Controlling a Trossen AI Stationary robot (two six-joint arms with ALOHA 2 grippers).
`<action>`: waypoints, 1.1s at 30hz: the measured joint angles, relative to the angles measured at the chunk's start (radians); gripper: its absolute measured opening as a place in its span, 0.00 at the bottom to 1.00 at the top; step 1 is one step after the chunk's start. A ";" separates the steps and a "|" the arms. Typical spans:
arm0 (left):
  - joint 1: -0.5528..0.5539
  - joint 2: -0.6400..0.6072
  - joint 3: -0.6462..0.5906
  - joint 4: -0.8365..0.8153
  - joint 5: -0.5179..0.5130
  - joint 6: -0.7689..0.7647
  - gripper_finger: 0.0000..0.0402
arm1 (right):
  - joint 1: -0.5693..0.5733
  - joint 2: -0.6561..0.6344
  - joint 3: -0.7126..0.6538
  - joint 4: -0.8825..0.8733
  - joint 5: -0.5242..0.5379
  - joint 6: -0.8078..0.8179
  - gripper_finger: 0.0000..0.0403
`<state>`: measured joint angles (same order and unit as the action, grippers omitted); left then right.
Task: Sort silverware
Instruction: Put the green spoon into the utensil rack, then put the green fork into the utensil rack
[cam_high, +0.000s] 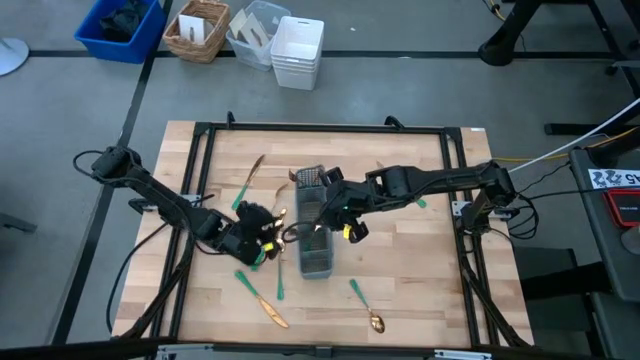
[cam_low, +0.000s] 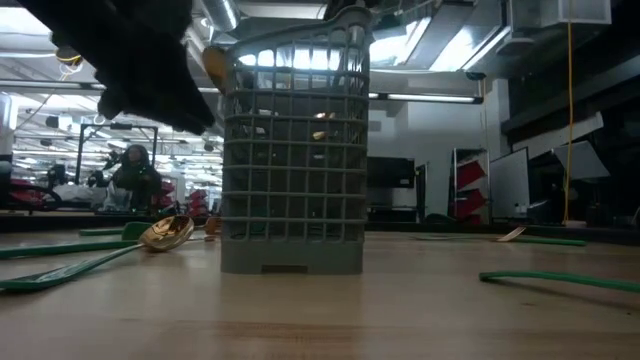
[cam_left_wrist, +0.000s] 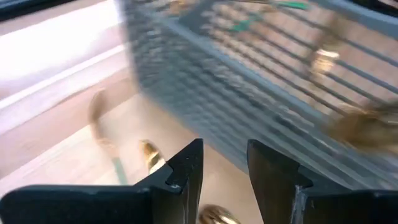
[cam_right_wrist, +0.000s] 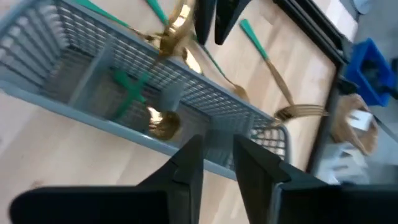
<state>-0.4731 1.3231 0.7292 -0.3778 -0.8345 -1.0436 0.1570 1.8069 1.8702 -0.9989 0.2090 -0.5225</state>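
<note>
A few pieces already lie inside the grey caddy mid-desk, but most silverware is scattered around it. Both pincers – left and right – hover spread and empty beside it.

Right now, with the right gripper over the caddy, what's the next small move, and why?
Probably lift the right gripper clear of the caddy. Its fingers look parted and empty in the wrist view, and a spoon already lies inside the caddy below it. Loose pieces like the spoon near the table's front edge remain, and the left gripper hangs beside the caddy.
</note>
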 joint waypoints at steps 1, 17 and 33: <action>0.019 0.000 0.000 -0.029 0.000 -0.044 0.29 | 0.000 -0.001 0.000 -0.001 0.024 0.003 0.23; 0.295 0.000 0.000 -0.194 0.106 -0.134 0.29 | 0.000 -0.212 0.001 -0.211 0.192 0.115 0.20; 0.510 0.081 0.000 -0.132 0.286 0.037 0.29 | 0.000 -0.427 0.001 -0.368 0.104 0.319 0.19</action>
<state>0.0368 1.4045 0.7288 -0.5103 -0.5488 -1.0064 0.1566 1.3798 1.8713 -1.3666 0.3130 -0.2035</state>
